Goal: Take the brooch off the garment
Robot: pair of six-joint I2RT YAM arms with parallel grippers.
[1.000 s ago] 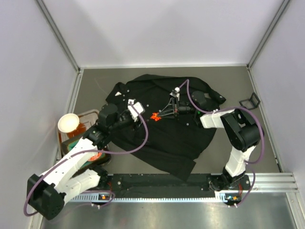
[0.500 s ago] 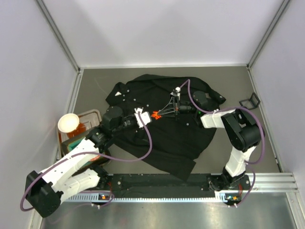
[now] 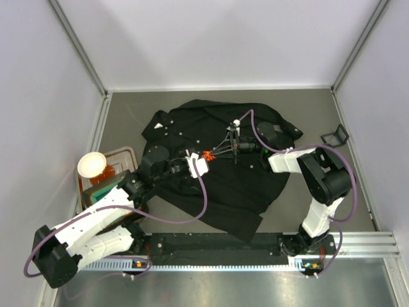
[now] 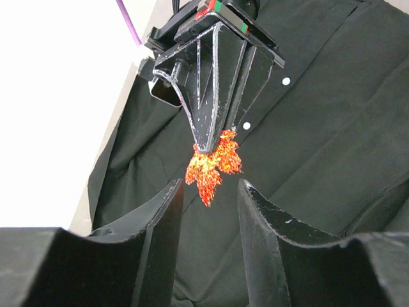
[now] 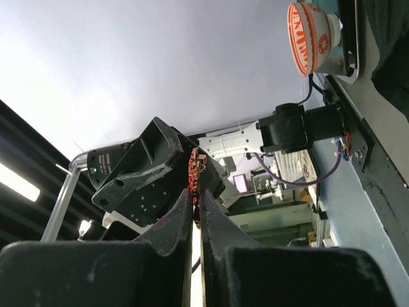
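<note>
The black garment [image 3: 223, 185] lies spread on the table. The tiny red-orange leaf brooch [image 3: 206, 155] is near its middle. My right gripper [image 3: 211, 153] is shut on the brooch's upper edge; in the left wrist view its fingertips [image 4: 205, 144] pinch the brooch [image 4: 213, 167] over the fabric [image 4: 319, 128]. I cannot tell whether the pin is free of the cloth. My left gripper [image 4: 208, 192] is open, its jaws either side of the brooch's lower tip without touching it. In the right wrist view the brooch [image 5: 195, 167] sits between the shut fingers [image 5: 179, 217].
A cream bowl [image 3: 91, 165] stands on an orange tray [image 3: 118, 160] at the left; it shows orange-patterned in the right wrist view [image 5: 313, 38]. A small black frame [image 3: 335, 136] lies at the right. A black rail [image 3: 255, 246] runs along the near edge.
My left gripper has moved right across the shirt, up to the brooch. My right gripper has stayed shut on the brooch, almost still.
</note>
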